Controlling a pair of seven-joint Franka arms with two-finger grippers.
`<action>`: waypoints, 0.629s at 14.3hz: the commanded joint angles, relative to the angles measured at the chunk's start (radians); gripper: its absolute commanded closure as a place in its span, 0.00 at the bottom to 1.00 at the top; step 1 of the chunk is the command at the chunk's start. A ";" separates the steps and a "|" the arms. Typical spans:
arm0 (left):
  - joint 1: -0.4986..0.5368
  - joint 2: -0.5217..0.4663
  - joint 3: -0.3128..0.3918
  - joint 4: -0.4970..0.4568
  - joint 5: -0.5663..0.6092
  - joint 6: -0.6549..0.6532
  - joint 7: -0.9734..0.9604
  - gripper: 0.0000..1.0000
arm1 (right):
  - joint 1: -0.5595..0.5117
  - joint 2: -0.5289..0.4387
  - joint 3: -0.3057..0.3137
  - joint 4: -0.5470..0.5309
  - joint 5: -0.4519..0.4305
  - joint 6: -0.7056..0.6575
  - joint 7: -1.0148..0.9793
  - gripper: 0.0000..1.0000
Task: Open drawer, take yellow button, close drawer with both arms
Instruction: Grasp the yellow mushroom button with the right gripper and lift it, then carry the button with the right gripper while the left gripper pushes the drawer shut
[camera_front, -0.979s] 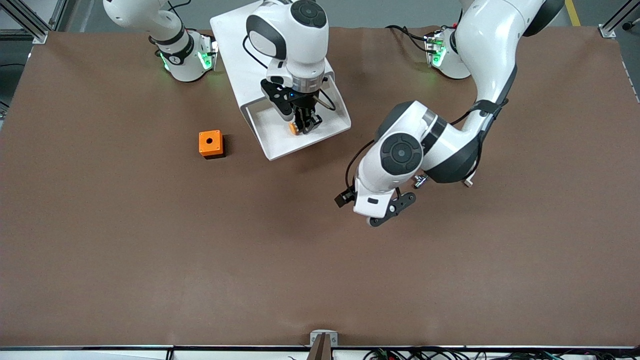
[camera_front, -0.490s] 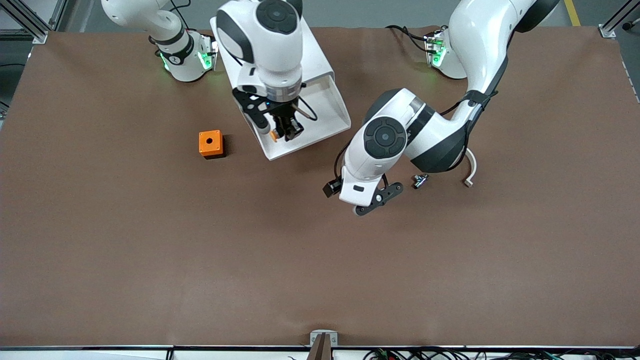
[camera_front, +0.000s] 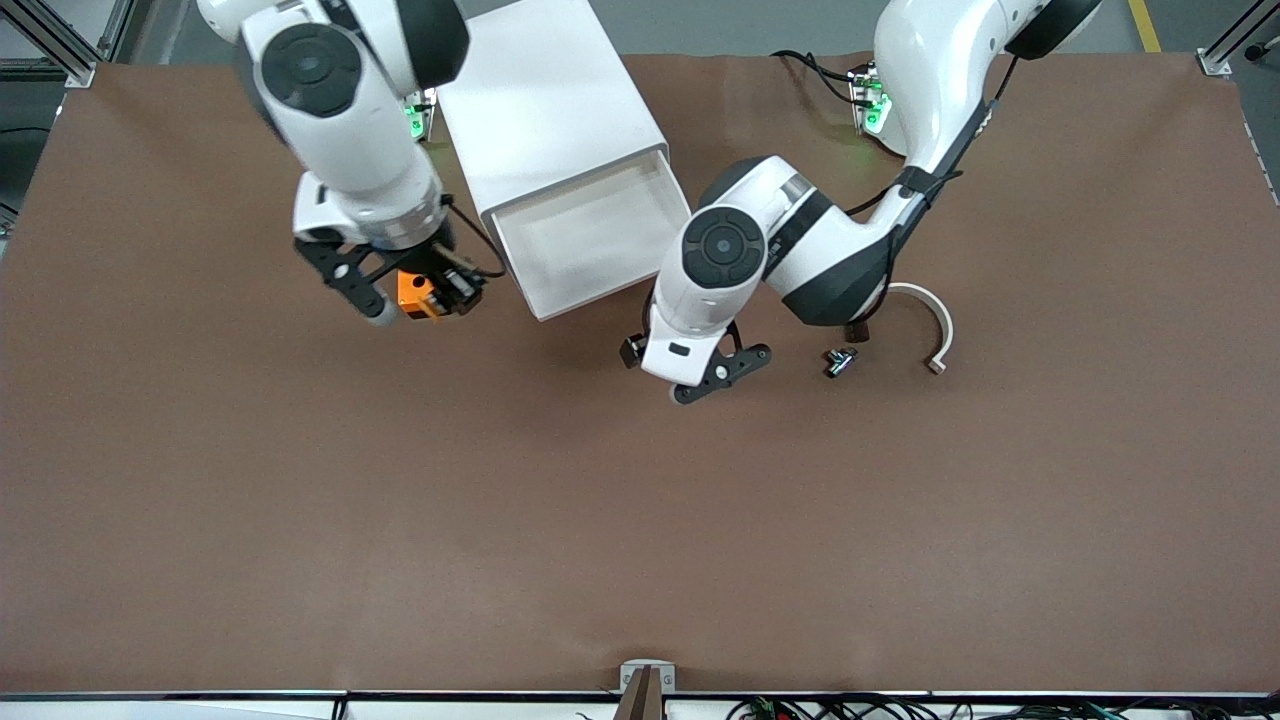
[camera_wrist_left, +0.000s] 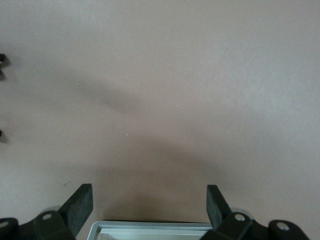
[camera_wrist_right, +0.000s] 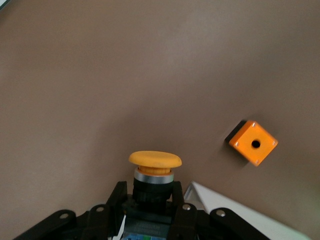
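Brown matting covers the whole bench (camera_front: 640, 520), and at about 12 o'clock on it stands a white box-shaped cabinet (camera_front: 545, 100) with its white drawer tray (camera_front: 585, 240) pulled open and now bare. A second ago the right claw (camera_front: 425, 300) was down inside that tray around the tiny push button with a round orange cap and black body (camera_wrist_right: 154, 172); since then it has lifted out and swung toward the right arm's end of the bench, and it now hangs over the small orange cube with a round hole (camera_wrist_right: 253, 142), pinching the button between its fingers. So the taking appears done, and closing the drawer is what I judge remains. In the right wrist view the button's long axis runs straight out from between the fingers, cap leading and pointing away from the wrist, body clamped. The left claw (camera_front: 700, 375), fingers spread wide with nothing between them, has drifted closer to the tray's front lip, whose edge shows between its fingertips (camera_wrist_left: 80, 205) in the left wrist view; it looks placed to push. At roughly 3 o'clock of that claw lie a small black-and-metal part (camera_front: 838, 360) and a pale curved strip (camera_front: 935, 325), untouched.
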 joint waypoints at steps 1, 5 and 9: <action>-0.032 -0.021 0.002 -0.033 0.036 0.005 -0.005 0.00 | -0.096 -0.006 0.016 -0.006 0.017 -0.008 -0.193 1.00; -0.068 -0.021 0.002 -0.042 0.036 0.011 -0.004 0.00 | -0.254 0.001 0.016 -0.009 0.017 0.000 -0.498 1.00; -0.095 -0.020 -0.001 -0.048 0.033 0.011 -0.005 0.00 | -0.392 0.040 0.018 -0.020 0.017 0.055 -0.765 1.00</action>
